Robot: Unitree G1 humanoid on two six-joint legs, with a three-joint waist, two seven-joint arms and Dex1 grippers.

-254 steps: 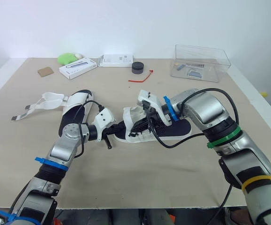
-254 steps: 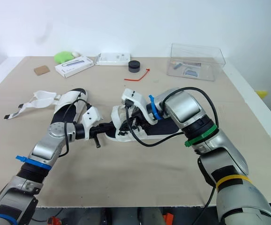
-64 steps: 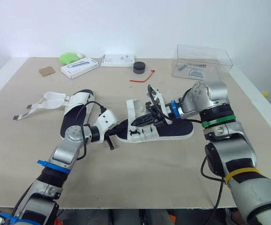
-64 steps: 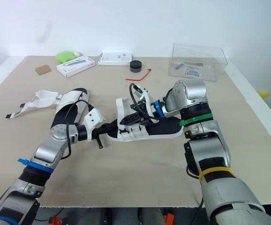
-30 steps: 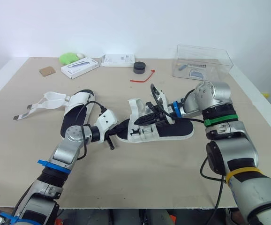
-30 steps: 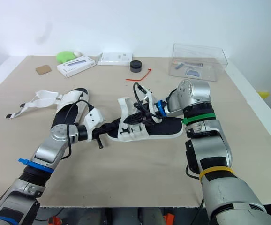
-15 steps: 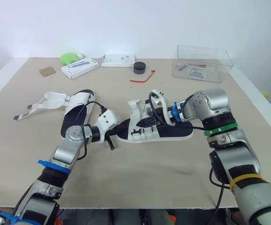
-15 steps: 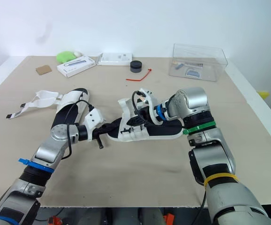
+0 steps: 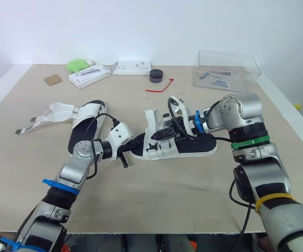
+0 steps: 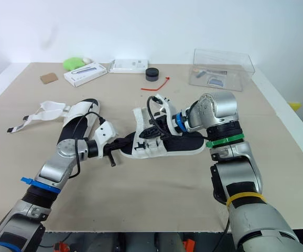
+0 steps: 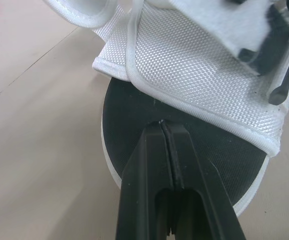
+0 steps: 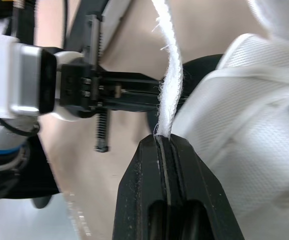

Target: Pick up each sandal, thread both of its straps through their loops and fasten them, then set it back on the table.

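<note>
Left eye view: beige table under everything. At centre, sandal, black sole down on tabletop, white uppers standing up at end nearer robot's left. Gripped by R gripper only. L gripper low beside tabletop, closed on nothing, resting against sole's rounded end, fingers pressed together w/ no gap, per L wrist view. R gripper reaching in from right over the sole, pinching a white strap between closed fingers; strap frayed at edges, running straight up out of fingertips. Can't tell if strap is through any loop. Further left on table, 2nd sandal, apart from first, lying w/ loose straps splayed out toward table's left edge. At far right corner, clear box w/ small bits inside. Along far edge, two white boxes, green lump just behind the left one. Near those, black puck, brown square, thin red tie.
</note>
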